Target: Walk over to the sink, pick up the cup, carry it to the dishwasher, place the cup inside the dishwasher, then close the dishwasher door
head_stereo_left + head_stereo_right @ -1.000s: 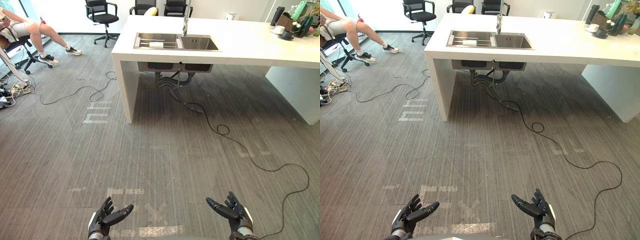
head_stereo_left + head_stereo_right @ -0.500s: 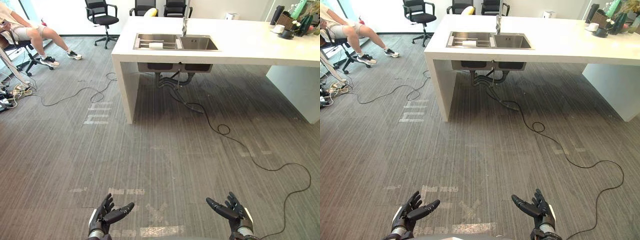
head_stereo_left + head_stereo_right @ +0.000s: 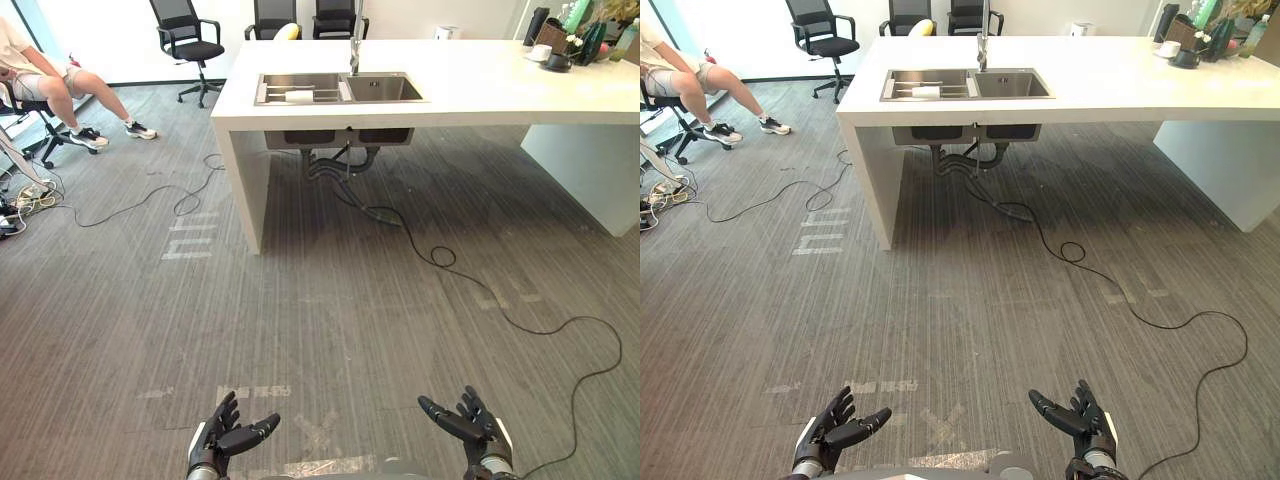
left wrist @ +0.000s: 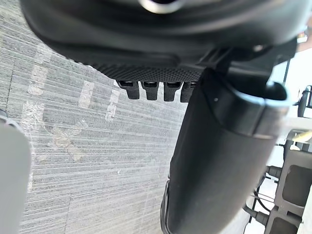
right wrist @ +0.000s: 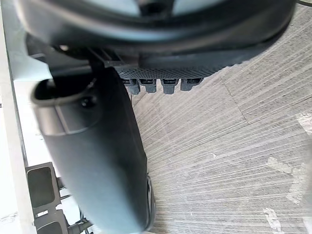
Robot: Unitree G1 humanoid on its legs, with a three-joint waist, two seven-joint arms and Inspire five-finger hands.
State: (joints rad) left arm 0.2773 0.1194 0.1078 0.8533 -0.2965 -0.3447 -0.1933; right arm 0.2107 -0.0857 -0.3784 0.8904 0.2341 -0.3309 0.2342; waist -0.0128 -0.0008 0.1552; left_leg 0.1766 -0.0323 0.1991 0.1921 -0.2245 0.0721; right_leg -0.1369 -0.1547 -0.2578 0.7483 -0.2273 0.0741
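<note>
Grey carpet point(image 3: 330, 320), white island point(image 3: 480, 85) with sink point(image 3: 385, 88), left hand point(image 3: 222, 438) and right hand point(image 3: 472, 428) fingers spread, empty

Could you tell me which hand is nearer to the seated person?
Left. The left hand sits on the same side as the person; the right hand is farther across.

You see a smooth, matt white bench point(image 3: 480, 85) with a brushed-metal sink point(image 3: 385, 88) set in it — the floor point(image 3: 330, 300) is grey, ribbed carpet. The left robot hand point(image 3: 225, 440) and right robot hand point(image 3: 470, 430) are dark matt plastic, palms finely stippled.
</note>
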